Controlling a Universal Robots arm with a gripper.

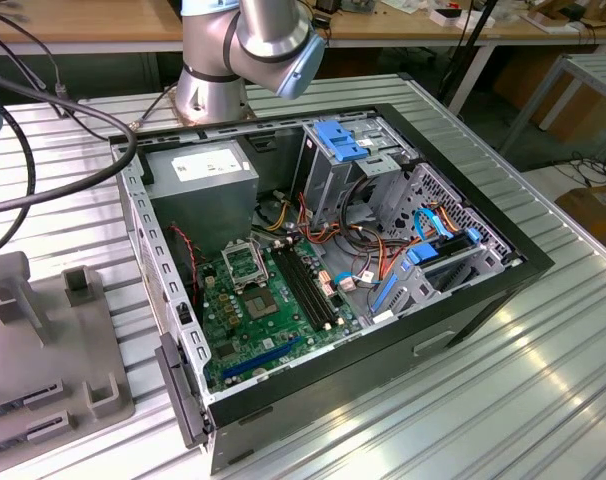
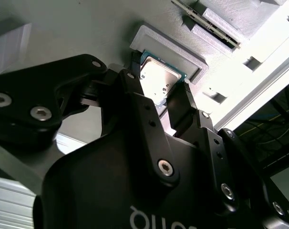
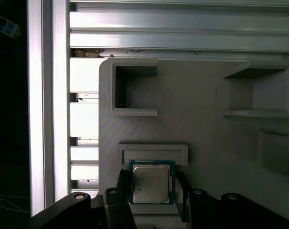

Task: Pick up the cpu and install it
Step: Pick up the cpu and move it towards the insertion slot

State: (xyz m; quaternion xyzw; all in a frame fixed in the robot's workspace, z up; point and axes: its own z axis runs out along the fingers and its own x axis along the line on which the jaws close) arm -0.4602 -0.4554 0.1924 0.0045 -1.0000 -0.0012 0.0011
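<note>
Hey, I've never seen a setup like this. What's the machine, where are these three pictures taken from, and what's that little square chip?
It is a robot arm standing on a ribbed metal table. The exterior view, from a camera off the arm, shows an open computer case with a green motherboard. Both wrist views come from cameras riding on the arm, looking past its black tool. Right at the tool lies the cpu, a square chip resting on a grey holder plate.

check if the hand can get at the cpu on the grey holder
Yes. The hand is right over the cpu, a finger on each side gripping it, and nothing lies on top of it. The grey holder has a low ridge along just one edge.
</note>
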